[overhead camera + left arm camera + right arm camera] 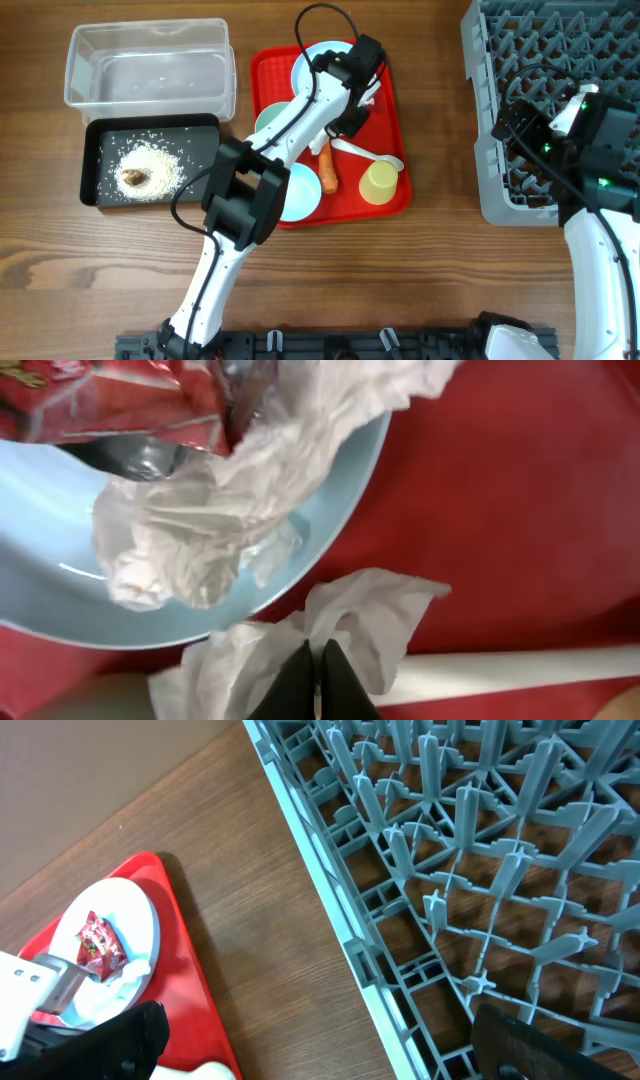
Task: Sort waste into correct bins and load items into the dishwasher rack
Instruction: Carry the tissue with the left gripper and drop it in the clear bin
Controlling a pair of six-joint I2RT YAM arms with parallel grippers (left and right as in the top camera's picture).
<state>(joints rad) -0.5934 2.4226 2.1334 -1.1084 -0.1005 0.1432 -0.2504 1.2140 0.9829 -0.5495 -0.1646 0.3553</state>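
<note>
My left gripper point(318, 665) is shut on a fold of crumpled white tissue point(350, 625) just off the rim of the pale blue plate point(50, 590). More tissue point(200, 530) and the red wrapper point(110, 395) lie on the plate. The white spoon handle point(510, 668) lies beside the jaws. From overhead, the left gripper point(362, 88) is over the plate point(310, 62) on the red tray point(262, 75). The tray also holds the pale green bowl point(272, 120), light blue bowl point(303, 192), yellow cup point(380, 183), carrot point(328, 172) and spoon point(372, 155). My right gripper point(330, 1040) is open and empty, at the grey rack's point(470, 870) left edge.
The clear tub point(150, 62) stands at the back left. In front of it the black tray point(100, 140) holds rice grains point(160, 160) and a brown lump point(134, 178). The grey rack point(480, 110) fills the right side, with my right gripper point(518, 125) over its near-left part.
</note>
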